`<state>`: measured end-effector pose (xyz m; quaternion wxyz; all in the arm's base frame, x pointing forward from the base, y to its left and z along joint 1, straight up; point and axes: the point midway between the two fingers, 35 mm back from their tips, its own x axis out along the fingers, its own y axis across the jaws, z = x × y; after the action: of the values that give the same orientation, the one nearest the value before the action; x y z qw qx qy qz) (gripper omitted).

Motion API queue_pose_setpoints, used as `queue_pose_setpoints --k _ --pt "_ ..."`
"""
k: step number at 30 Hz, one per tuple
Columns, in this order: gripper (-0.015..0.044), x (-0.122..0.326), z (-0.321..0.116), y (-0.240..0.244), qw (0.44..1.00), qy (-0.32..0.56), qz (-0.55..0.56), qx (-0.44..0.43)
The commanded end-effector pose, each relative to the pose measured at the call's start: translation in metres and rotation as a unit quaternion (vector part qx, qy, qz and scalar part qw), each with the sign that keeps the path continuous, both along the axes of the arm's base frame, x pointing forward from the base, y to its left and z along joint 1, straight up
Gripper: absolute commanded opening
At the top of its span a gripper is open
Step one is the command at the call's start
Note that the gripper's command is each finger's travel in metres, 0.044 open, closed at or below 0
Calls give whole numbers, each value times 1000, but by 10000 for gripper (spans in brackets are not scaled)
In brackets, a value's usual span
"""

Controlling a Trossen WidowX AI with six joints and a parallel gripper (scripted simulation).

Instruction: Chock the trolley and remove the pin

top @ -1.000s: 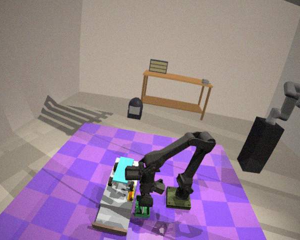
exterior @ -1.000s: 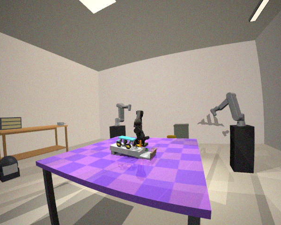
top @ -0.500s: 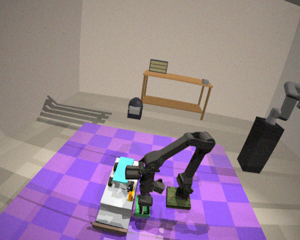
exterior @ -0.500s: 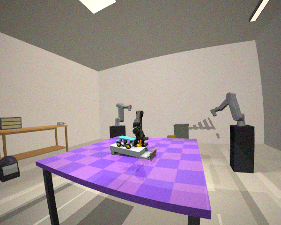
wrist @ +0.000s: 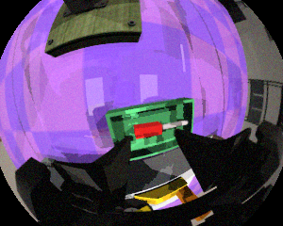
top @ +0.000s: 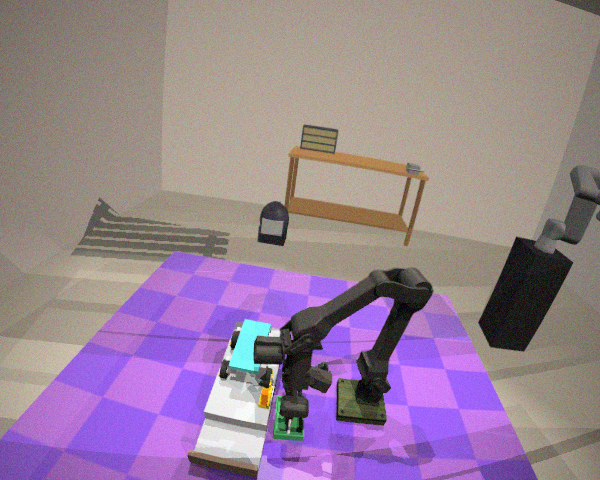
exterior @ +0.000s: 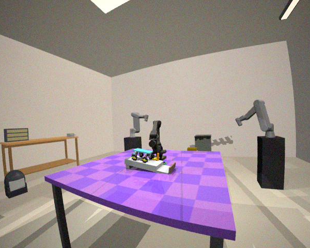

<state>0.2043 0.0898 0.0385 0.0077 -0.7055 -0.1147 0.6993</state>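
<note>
The trolley with the cyan top [top: 251,343] [exterior: 143,151] stands on the white ramp [top: 233,400] [exterior: 147,165]. The yellow chock with its orange handle [top: 264,396] [exterior: 158,156] sits on the ramp at the downhill side of the trolley's near lower wheel; the arm partly covers that area, and whether they touch is too small to tell. The red-headed stop pin [wrist: 148,130] lies in the green tray [top: 289,437] [wrist: 122,121], its pale shaft toward the right in the wrist view. My gripper [wrist: 153,136] is open just above the tray, with the pin loose below and between its fingertips.
The ramp's brown end board [top: 222,463] [exterior: 172,167] closes its lower end. The arm's green base plate [top: 361,413] [wrist: 96,25] stands beside the tray. The arm's wrist reaches close to the trolley's side in the top view.
</note>
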Motion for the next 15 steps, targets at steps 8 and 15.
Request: queue_pose_setpoints --k 8,15 --pt "340 0 7 0 1000 0 1 1" --pt "393 -2 29 -1 1000 -1 2 2"
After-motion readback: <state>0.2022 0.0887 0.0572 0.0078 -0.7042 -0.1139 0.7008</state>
